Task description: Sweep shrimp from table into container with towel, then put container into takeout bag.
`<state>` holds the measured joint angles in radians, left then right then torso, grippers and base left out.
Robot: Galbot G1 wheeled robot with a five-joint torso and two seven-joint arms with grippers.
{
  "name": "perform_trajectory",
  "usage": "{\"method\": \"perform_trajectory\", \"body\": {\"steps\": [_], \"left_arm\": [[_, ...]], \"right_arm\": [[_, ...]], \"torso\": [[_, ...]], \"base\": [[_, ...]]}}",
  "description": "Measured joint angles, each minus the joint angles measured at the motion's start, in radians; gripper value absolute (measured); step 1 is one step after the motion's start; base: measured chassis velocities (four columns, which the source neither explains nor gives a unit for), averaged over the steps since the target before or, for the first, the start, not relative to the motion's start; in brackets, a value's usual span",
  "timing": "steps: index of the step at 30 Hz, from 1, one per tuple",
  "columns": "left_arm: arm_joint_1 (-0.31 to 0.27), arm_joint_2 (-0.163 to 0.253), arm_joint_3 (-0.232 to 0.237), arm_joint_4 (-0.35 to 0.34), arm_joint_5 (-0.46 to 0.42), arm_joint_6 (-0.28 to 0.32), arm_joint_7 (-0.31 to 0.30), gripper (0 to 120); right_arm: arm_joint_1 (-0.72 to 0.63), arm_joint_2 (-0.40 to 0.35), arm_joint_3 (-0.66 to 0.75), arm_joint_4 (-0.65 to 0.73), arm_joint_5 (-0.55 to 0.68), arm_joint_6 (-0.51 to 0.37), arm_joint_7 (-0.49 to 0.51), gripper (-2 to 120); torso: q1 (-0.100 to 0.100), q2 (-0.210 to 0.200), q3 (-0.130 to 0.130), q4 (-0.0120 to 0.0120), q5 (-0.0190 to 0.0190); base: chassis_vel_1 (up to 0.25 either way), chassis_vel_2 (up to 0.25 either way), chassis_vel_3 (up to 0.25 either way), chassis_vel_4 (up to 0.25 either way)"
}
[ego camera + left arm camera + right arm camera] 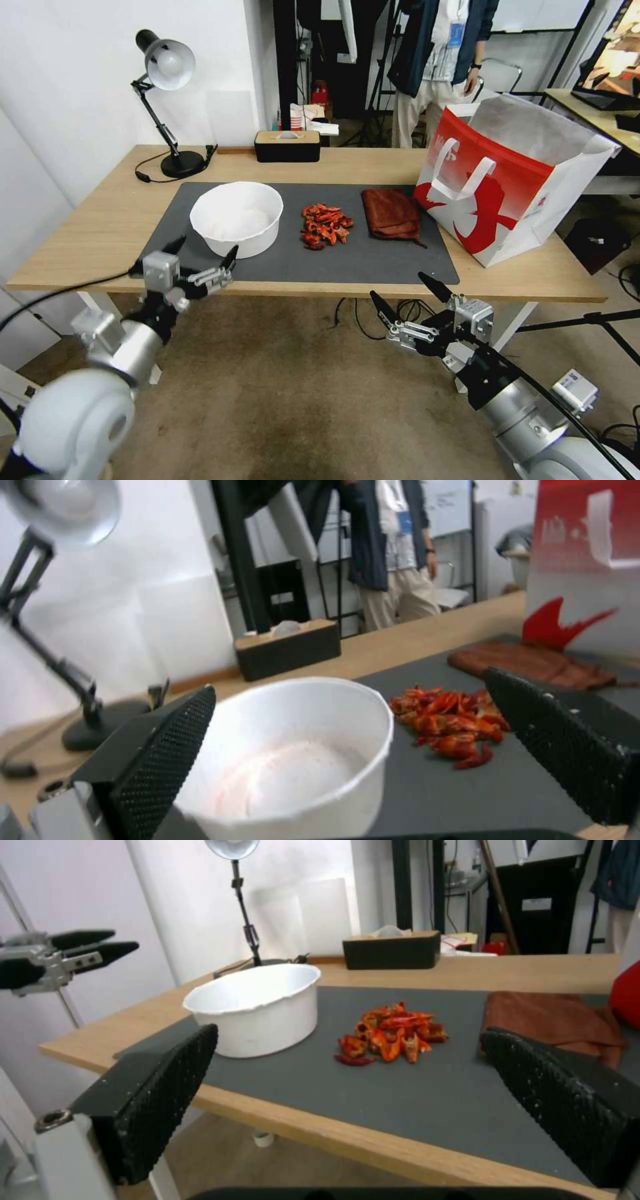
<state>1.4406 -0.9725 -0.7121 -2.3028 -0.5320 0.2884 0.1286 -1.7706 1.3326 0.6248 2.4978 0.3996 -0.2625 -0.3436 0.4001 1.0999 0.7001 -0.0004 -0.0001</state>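
Observation:
The white container (237, 217) stands on the left of the dark mat on the table (100, 227). A pile of red-orange shrimp (325, 227) lies mid-mat, with the folded rust-brown towel (392, 213) just to its right. The red and white takeout bag (507, 180) stands open at the table's right end. My left gripper (206, 248) hovers open at the front edge, just before the container (293, 760). My right gripper (399, 287) hangs open in front of the front edge, facing the shrimp (390, 1032) and the towel (553, 1020). Neither gripper holds anything.
A black desk lamp (167, 67) stands at the back left and a dark tissue box (287, 145) at the back middle. Another desk with a monitor (610, 73) sits to the right. Cables hang under the table.

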Motion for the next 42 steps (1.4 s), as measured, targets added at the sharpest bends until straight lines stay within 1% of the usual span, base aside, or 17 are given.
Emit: {"method": "perform_trajectory", "body": {"steps": [5,10,12,13,15,19,21,23,24,26,27,30,32,34,35,37,42], "left_arm": [[-0.053,0.112,0.001,0.048,-0.021,-0.016,0.1,100],[-0.101,0.171,0.013,0.091,-0.025,-0.04,0.182,100],[-0.166,0.236,0.031,0.158,0.016,-0.095,0.309,100],[-0.166,0.236,0.031,0.158,0.016,-0.095,0.309,100],[-0.273,0.325,0.08,0.227,0.046,-0.128,0.45,100],[-0.403,0.398,0.146,0.289,0.049,-0.144,0.549,100],[-0.573,0.459,0.265,0.379,0.046,-0.169,0.641,100],[-0.626,0.47,0.307,0.407,0.048,-0.177,0.663,100],[-0.73,0.479,0.411,0.464,0.046,-0.195,0.709,100],[-0.874,0.476,0.537,0.542,0.07,-0.219,0.76,100],[-0.874,0.476,0.537,0.542,0.07,-0.219,0.76,100],[-1.067,0.448,0.728,0.664,0.117,-0.235,0.847,100],[-1.097,0.442,0.755,0.679,0.127,-0.235,0.862,100],[-1.267,0.419,0.896,0.741,0.216,-0.25,0.947,100],[-1.267,0.419,0.896,0.741,0.216,-0.25,0.947,100],[-1.383,0.418,0.998,0.755,0.28,-0.273,0.991,100],[-1.491,0.418,1.129,0.757,0.357,-0.289,1.047,100]], "right_arm": [[-0.004,0.001,0.002,0.001,0.0,0.0,0.002,100],[-0.007,0.001,0.004,0.001,-0.003,0.0,0.003,100],[-0.009,-0.003,0.005,0.001,-0.005,0.0,0.003,100],[-0.009,-0.003,0.005,0.001,-0.005,0.0,0.003,100],[-0.011,-0.006,0.007,0.001,-0.006,0.0,0.003,100],[-0.014,-0.005,0.007,0.001,-0.009,0.0,0.004,100],[-0.019,-0.001,0.005,0.001,-0.019,0.002,0.004,100],[-0.021,0.001,0.005,0.001,-0.021,0.003,0.004,100],[-0.025,0.003,0.005,0.001,-0.023,0.004,0.004,100],[-0.031,0.004,0.008,0.001,-0.025,0.006,0.004,100],[-0.031,0.004,0.008,0.001,-0.025,0.006,0.004,100],[-0.042,0.005,0.018,0.002,-0.025,0.007,0.004,100],[-0.045,0.005,0.02,0.002,-0.025,0.007,0.004,100],[-0.062,0.01,0.028,0.002,-0.026,0.018,0.007,100],[-0.062,0.01,0.028,0.002,-0.026,0.018,0.007,100],[-0.077,0.017,0.033,0.002,-0.028,0.025,0.007,100],[-0.092,0.043,0.028,0.002,-0.044,0.04,0.008,100]], "torso": [[0.0,0.0,0.0,0.0006,-0.0001],[0.0,0.0,0.0,0.0006,-0.0001],[0.0,0.0,0.0,0.0005,-0.0003],[0.0,0.0,0.0,0.0005,-0.0003],[0.0,0.0,0.0,0.0006,0.0001],[0.0,0.0,0.0,0.0001,0.0002],[0.0,0.0,0.0,0.0003,0.0002],[0.0,0.0,0.0,0.0004,0.0004],[0.0,0.0,0.0,0.0006,-0.0001],[0.0,0.0,0.0,0.0003,0.0],[0.0,0.0,0.0,0.0003,0.0],[0.0,0.0,0.0,0.0004,-0.0009],[0.0,0.0,0.0,0.0005,-0.001],[0.0,0.0,0.0,0.0,0.0],[0.0,0.0,0.0,0.0,0.0],[0.0,0.0,0.0,0.0002,0.0007],[0.0,0.0,0.0,0.0006,0.0002]], "base": [[0.0,0.0,0.0,0.0],[0.0,0.0,0.0,0.0],[0.0,0.0,0.0,0.0],[0.0,0.0,0.0,0.0],[0.0,0.0,0.0,0.0],[0.0,0.0,0.0,0.0],[0.0,0.0,0.0,0.0],[0.0,0.0,0.0,0.0],[0.0,0.0,0.0,0.0],[0.0,0.0,0.0,0.0],[0.0,0.0,0.0,0.0],[0.0,0.0,0.0,0.0],[0.0,0.0,0.0,0.0],[0.0,0.0,0.0,0.0],[0.0,0.0,0.0,0.0],[0.0,0.0,0.0,0.0],[0.0,0.0,0.0,0.0]]}}
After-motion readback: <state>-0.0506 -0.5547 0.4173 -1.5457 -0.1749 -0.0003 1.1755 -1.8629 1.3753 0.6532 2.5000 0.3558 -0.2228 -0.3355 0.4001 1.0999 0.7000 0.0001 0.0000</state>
